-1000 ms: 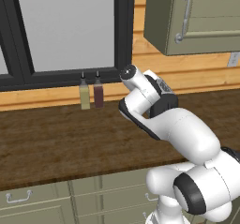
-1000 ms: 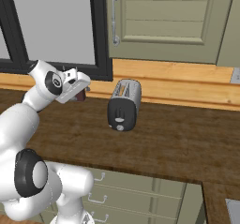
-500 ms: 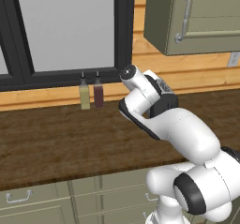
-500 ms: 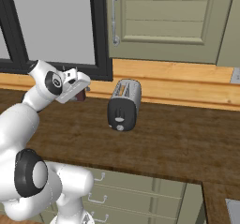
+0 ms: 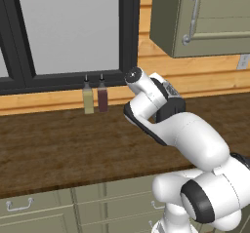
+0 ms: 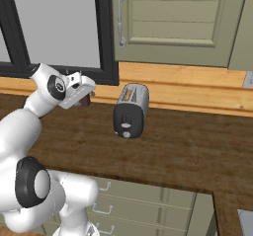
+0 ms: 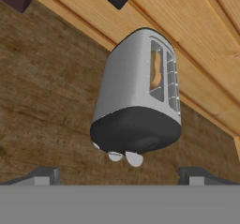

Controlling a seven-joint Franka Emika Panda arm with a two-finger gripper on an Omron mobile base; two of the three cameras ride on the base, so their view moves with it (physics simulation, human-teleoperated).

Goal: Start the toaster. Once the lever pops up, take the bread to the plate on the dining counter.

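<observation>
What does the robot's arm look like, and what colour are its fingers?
The arm is smooth, shiny white, built from fat rounded pieces with dark grey rings at the joints. A round white cap with a dark ring sits at one end joint. The hand is a boxy white block. Its two fingers are small, flat and dark grey.

The toaster [image 7: 136, 96] is silver-grey with a black end panel; tan bread [image 7: 156, 76] shows in one slot. The counter [image 6: 188, 151] is dark brown wood grain.
</observation>
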